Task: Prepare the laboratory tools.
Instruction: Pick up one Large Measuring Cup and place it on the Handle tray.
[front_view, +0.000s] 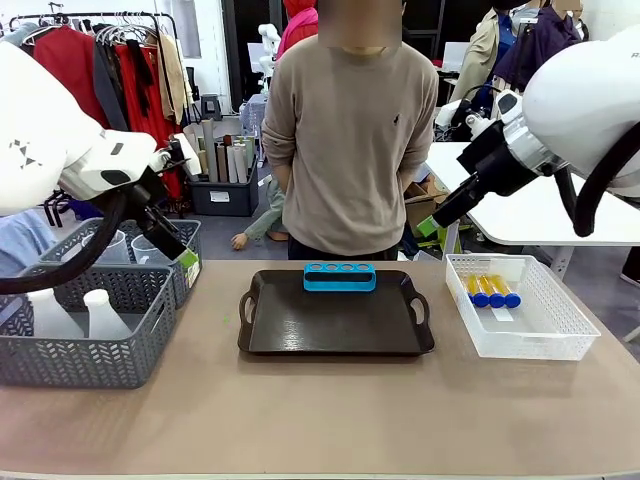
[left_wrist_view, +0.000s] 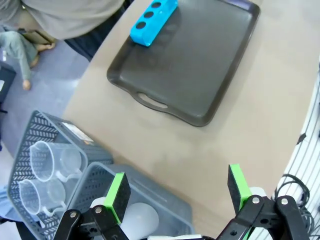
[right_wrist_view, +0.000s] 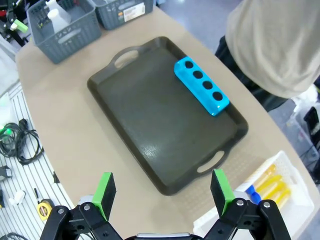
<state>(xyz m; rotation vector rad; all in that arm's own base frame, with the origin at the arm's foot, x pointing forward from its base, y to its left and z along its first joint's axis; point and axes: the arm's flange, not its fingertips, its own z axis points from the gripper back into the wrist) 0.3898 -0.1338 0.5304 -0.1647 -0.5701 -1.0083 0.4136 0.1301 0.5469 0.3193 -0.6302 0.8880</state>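
The left jaws stand wide open and empty above the grey baskets (front_view: 90, 335), which hold two flasks (front_view: 100, 312) and two beakers (left_wrist_view: 47, 160). At mid-surface (front_view: 320, 410) is a dark tray (front_view: 335, 325), with the blue rack (front_view: 340, 277) at its far edge. The right jaws are wide open and empty, raised near the white basket (front_view: 545, 335), where three blue-capped tubes (front_view: 492, 290) lie.

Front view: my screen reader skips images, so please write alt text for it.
A dark tray holding a blue four-hole rack sits mid-table before a standing person. Grey baskets at left hold flasks and beakers; a white basket at right holds blue-capped tubes.
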